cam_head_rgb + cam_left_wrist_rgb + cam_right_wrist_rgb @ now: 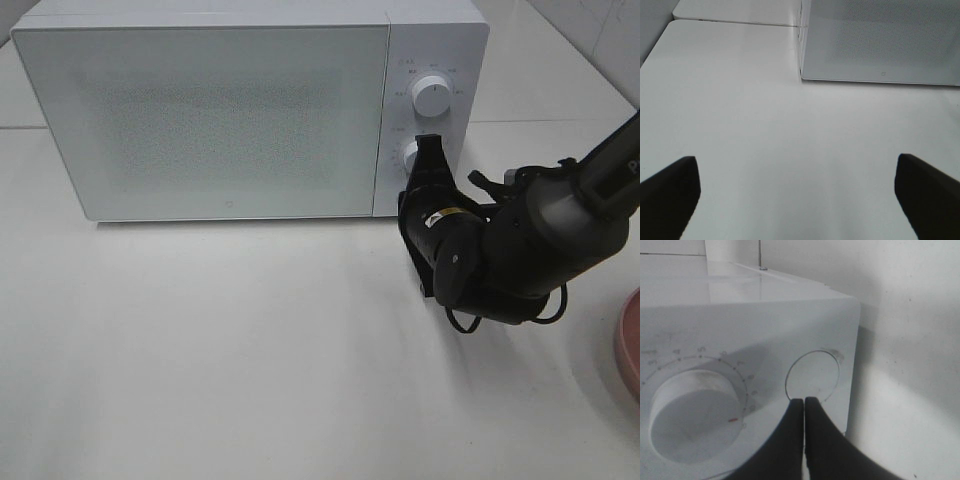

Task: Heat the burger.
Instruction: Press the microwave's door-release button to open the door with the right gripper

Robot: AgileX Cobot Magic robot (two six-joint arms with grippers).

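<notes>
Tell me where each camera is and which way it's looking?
High camera: up above, looking down on the table and microwave; the right arm and right claw show.
Left wrist: low over the table, facing the microwave; open left claw shows.
Right wrist: close to the microwave, facing its button and dial; shut right claw shows.
Shared: every view shows the microwave.

Light: bright, even
Shadows: soft, under black robot arm (545,235) and boxy white microwave (230,110)
Glare: glossy white tabletop (755,130) washed out
Focus: wrist views soft

Prob. lab mock kitchen: white microwave (200,110) on white tabletop (250,350).
</notes>
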